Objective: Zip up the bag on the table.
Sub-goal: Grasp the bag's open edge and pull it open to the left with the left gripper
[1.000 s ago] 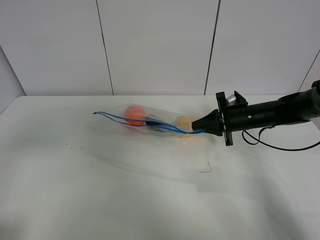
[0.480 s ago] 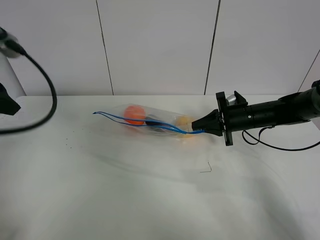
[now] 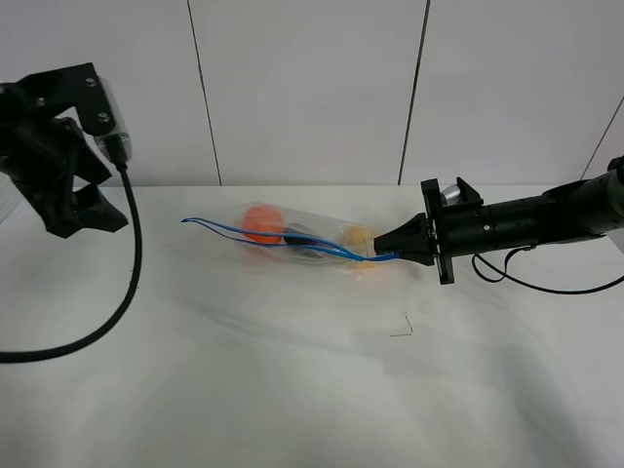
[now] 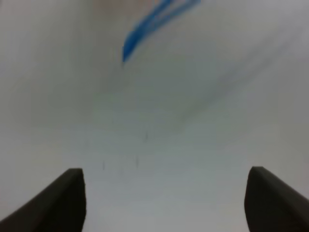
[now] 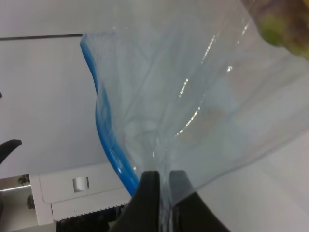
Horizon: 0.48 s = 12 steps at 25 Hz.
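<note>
Bag (image 3: 312, 240) on table (image 3: 292, 390) | R tool (image 3: 383, 255) pinching it | L tool (image 4: 165, 191) wide, well apart

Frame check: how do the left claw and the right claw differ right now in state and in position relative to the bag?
1. The left claw is open and holds nothing; the right claw is shut on the bag.
2. The left claw hangs clear of the bag's left end; the right claw pinches its right end beside the blue zipper strip.
Shared: both are black and face the bag.
</note>
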Tool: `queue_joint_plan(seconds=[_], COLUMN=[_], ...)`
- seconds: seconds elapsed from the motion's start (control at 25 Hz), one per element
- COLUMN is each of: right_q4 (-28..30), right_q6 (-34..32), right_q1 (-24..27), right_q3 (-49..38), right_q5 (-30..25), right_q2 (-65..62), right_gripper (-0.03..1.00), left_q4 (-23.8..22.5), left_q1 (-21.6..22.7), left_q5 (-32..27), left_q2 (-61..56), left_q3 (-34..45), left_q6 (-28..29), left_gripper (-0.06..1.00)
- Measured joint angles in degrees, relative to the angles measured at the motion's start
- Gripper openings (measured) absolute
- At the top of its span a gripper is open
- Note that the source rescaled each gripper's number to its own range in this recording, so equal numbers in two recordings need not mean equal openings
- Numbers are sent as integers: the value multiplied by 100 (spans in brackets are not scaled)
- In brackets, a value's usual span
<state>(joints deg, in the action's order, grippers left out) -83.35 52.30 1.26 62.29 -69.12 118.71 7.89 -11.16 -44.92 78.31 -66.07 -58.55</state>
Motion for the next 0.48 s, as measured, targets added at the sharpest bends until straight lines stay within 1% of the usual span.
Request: queue_joint_plan(seconds=[0.08,0.16,0.32,0.48], right_q4=[-1,-1,-1,-46], right_q6=[0,0,0,-102], right_q1=[0,0,0,0], right_q3=[0,0,0,0], right_q5=[0,0,0,0], right_q2=[0,0,0,0], right_gripper=[0,0,0,0], left_q4=[16,16,24,30], left_q1=[-386,-760,-1565,-2307], left_q5=[230,552,1366,2013], left_q2=[143,281,533,812], left_q3=[5,12,27,27], left_q6=[73,303,768,866], left_gripper=[88,88,88,88])
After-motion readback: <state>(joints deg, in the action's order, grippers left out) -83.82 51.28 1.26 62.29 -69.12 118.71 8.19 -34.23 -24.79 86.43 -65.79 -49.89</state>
